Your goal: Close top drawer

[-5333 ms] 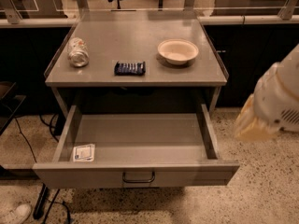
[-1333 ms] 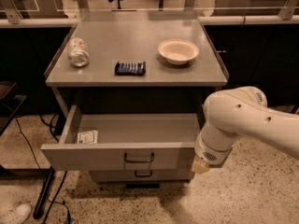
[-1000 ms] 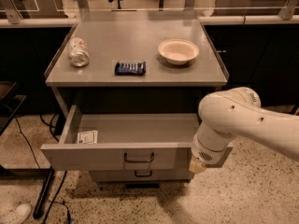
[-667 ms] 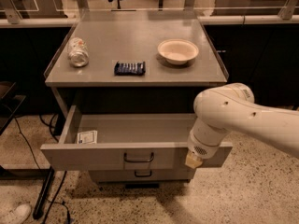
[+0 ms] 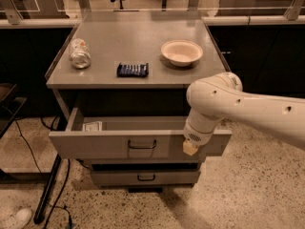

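The top drawer (image 5: 95,144) is a wide grey metal drawer with a dark bail handle (image 5: 142,145) at its centre. It stands partly open, with a strip of its inside floor and the white-and-blue sticker (image 5: 92,126) showing at the left. My gripper (image 5: 190,148) is at the end of the white arm, against the right part of the drawer's front panel. The arm hides the drawer's right inner side.
On the grey cabinet top (image 5: 138,46) lie a can on its side (image 5: 79,53), a dark blue packet (image 5: 133,69) and a beige bowl (image 5: 181,52). A shorter drawer (image 5: 145,177) is below. A black stand leg (image 5: 47,190) and a cable lie on the floor left.
The drawer has gone in further, from wide open to partly open. My arm has come down, pushed the front panel in and now rests against its right part.
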